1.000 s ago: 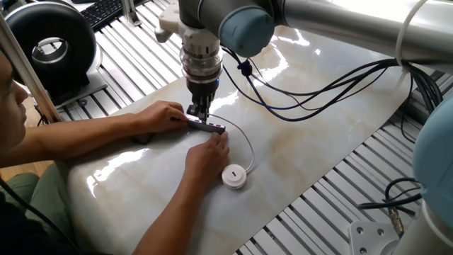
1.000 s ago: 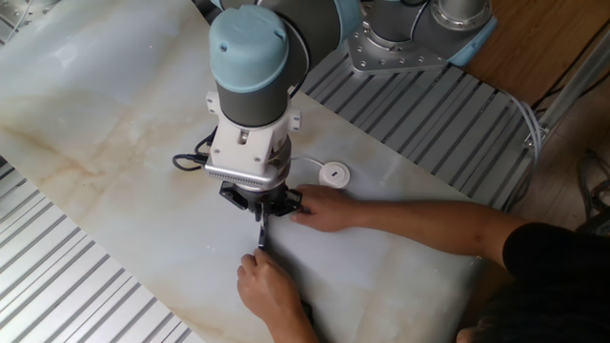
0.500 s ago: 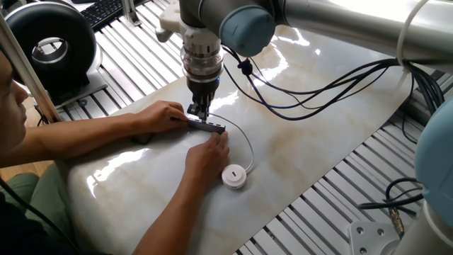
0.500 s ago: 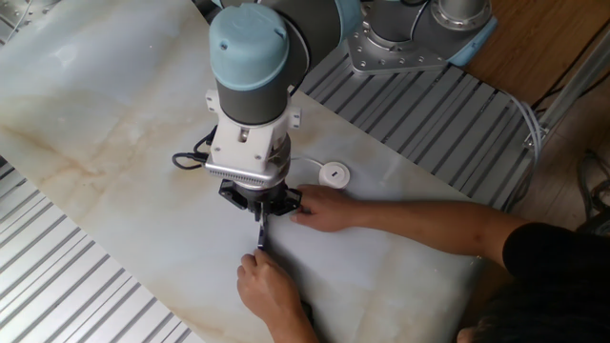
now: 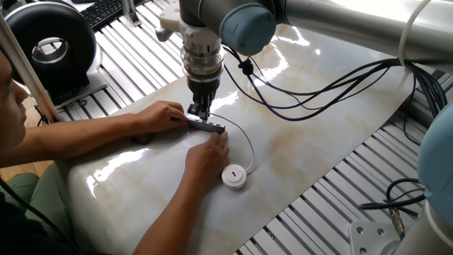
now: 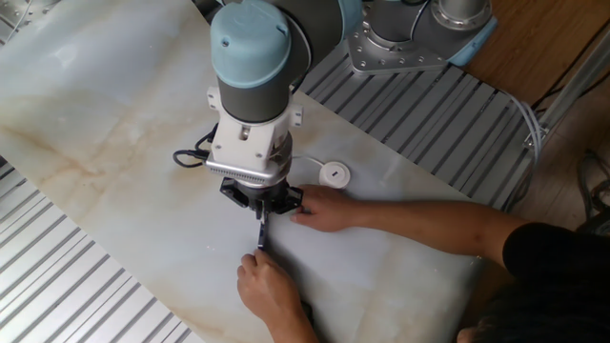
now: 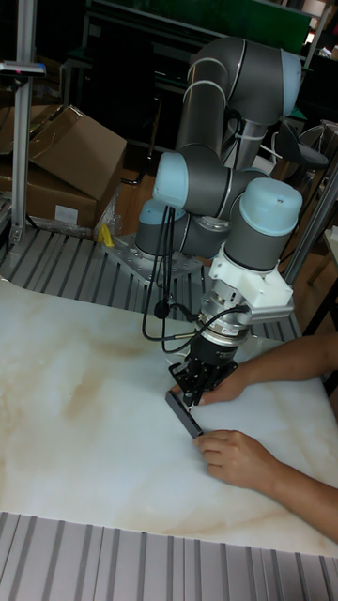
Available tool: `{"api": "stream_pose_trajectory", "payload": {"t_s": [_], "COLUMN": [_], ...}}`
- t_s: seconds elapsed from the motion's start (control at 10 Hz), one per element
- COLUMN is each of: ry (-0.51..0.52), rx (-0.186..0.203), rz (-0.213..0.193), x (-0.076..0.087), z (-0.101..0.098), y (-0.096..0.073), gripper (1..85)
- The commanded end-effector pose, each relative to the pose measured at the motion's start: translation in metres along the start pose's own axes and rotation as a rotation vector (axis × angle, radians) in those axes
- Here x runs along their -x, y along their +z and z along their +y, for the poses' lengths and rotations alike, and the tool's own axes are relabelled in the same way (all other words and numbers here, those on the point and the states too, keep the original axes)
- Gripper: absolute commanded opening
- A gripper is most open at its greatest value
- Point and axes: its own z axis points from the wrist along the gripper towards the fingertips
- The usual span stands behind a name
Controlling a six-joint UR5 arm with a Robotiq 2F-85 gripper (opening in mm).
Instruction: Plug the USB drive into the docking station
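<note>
The docking station, a slim grey bar, lies on the marble board with a person's two hands holding its ends. My gripper stands upright right over its top edge, fingers together on the small plug of the USB drive's thin white cable. That cable arcs right and down to the white round USB drive lying near the front. The other fixed view shows the gripper over the bar, with the puck behind it. In the tall view the gripper touches the bar.
The person's forearms reach across the near side of the board. Black cables hang from the arm over the board's right half. A black round device and a keyboard sit at the far left. Cardboard boxes stand behind the table.
</note>
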Motion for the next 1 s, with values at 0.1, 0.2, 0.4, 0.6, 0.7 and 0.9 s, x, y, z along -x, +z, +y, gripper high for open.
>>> {"api": "stream_pose_trajectory", "payload": {"t_s": [0.1,0.2,0.4,0.6,0.7,0.9], "ry": [0.011,0.005,-0.021,-0.035,-0.036,-0.047], "rx": [0.011,0.018,0.022,0.018,0.014,0.01], "rz": [-0.01,-0.012,-0.005,-0.012,-0.017,-0.02], "x": [0.0031,0.0037,0.0014,0.0057,0.0077,0.0087], "z": [0.0016,0.004,0.0057,0.0059,0.0043,0.0018], "y": [0.0001,-0.0011,-0.0028,-0.0027,-0.0017,-0.0025], "gripper": [1.3,1.3,1.3,1.3,1.3,1.3]}}
